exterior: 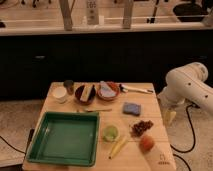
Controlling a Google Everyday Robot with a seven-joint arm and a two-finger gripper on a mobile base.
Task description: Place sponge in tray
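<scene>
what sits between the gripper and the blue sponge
In the camera view, only bare wooden table lies between the gripper, hanging just beyond the table's edge, and the sponge; the dark snack pile sits nearer the camera.

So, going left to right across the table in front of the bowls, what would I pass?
Green tray → small green cup → blue sponge → round orange fruit → the robot's gripper, hanging just past the right edge of the table.
</scene>
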